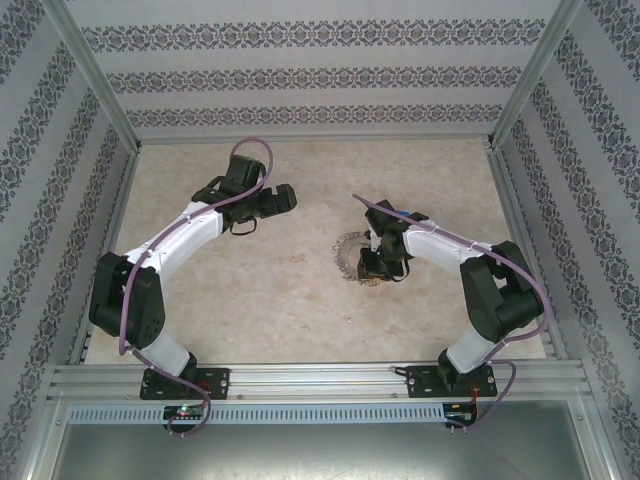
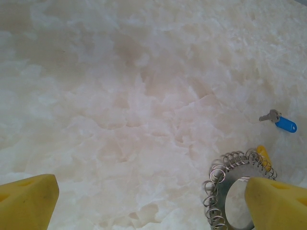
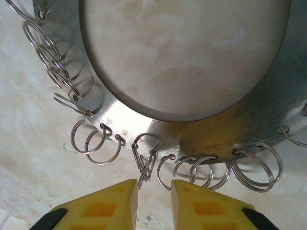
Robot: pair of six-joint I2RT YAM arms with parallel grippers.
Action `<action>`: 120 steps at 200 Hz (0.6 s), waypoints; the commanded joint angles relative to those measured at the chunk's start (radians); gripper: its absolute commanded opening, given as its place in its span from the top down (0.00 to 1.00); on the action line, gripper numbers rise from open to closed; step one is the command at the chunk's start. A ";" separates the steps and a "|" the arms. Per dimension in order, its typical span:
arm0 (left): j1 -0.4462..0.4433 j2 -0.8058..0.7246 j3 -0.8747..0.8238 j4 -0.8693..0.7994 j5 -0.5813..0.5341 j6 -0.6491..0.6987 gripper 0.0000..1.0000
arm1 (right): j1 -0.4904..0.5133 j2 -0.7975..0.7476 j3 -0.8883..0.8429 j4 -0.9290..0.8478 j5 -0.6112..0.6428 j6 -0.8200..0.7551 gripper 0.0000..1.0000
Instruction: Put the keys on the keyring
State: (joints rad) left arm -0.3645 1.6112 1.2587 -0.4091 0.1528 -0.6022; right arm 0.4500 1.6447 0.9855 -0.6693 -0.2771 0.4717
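Keyring [image 3: 240, 127]: flat grey metal, wire loops | left tool [image 2: 151, 189] released | right tool [image 3: 154, 191] narrow, grip unclear

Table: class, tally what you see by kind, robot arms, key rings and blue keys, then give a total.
Robot arms: 2, left arm and right arm
Key ring: 1
Blue key: 1
Total: 4

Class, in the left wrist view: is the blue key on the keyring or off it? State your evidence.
Off. The blue key lies on the table, clear of the keyring, with bare surface between them.
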 commanded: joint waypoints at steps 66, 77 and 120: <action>0.001 -0.019 -0.006 0.023 0.001 -0.006 0.00 | 0.013 0.049 0.007 0.038 -0.016 -0.016 0.79; 0.001 -0.017 -0.008 0.025 0.004 -0.010 0.00 | 0.013 0.048 0.007 0.034 -0.012 -0.016 0.82; 0.001 -0.019 -0.011 0.029 0.004 -0.011 0.00 | 0.012 0.035 0.002 0.036 -0.013 -0.027 0.89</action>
State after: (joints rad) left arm -0.3645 1.6108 1.2583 -0.4088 0.1528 -0.6064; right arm 0.4500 1.6871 0.9855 -0.6357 -0.2821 0.4629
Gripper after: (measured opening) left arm 0.996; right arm 0.137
